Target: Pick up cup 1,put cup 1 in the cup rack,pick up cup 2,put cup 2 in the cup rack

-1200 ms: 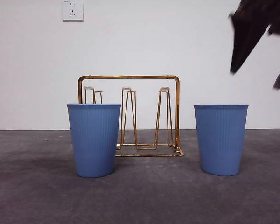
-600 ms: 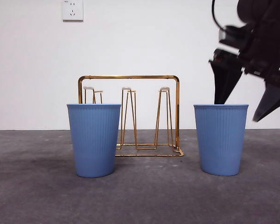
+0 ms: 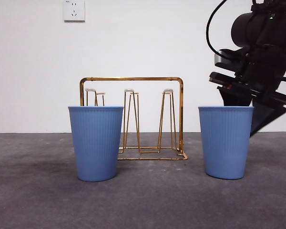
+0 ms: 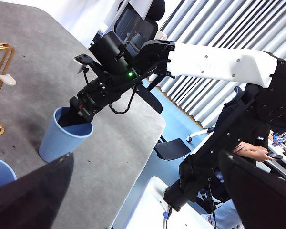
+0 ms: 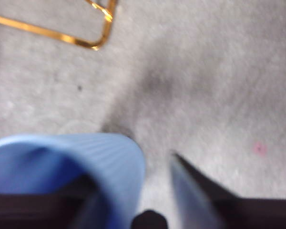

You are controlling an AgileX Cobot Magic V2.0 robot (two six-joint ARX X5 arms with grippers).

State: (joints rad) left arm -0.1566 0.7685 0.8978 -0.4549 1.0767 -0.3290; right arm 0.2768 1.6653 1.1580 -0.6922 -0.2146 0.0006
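While we looked level across the table, we recorded these lines.

Right gripper: we saw it low over the right-hand blue cup, jaws spread apart, one inside the cup's mouth and the other outside the wall on the side away from the rack; the wrist view was blurred, so we could not tell whether either jaw touched the wall.
Right-hand blue cup: upright on the grey table, well to one side of the cup rack.
Left-hand blue cup: upright, just in front of the rack's other end, hiding its lower corner.
Cup rack: gold wire, standing behind and between the cups, no cup on its pegs.
Left gripper: held well away from the cups, jaws apart and holding nothing.
Wall socket: on the white wall, above the left-hand cup.
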